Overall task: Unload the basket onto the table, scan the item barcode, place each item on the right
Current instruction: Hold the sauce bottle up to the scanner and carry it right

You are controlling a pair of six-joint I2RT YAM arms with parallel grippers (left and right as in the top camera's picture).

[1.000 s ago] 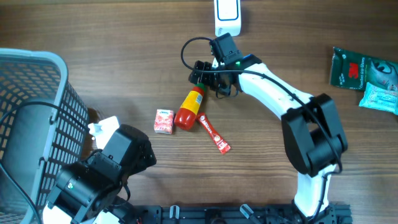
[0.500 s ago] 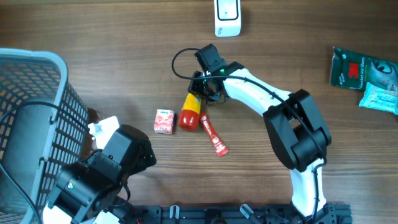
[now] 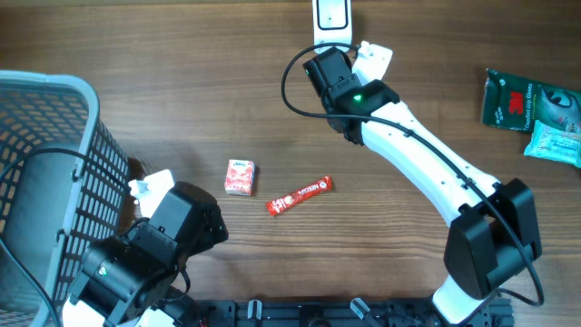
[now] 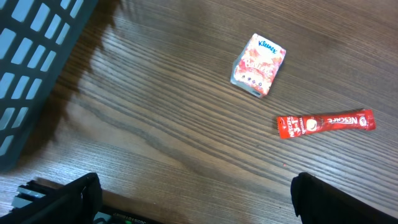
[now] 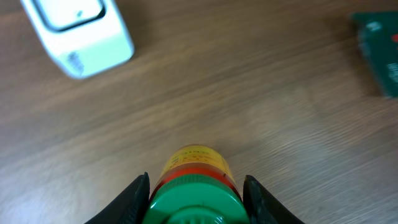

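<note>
The right gripper is closed partway on the bottle at its green cap. It holds the bottle over the middle of the table, toward the far side, near the white scanner. The bottle looks like stiff, smooth plastic, light but slippery, so the ridged cap end is the sound hold. A second ago it lay mid-table beside the sachet, which has since turned. The left gripper gapes wide, empty.
</note>
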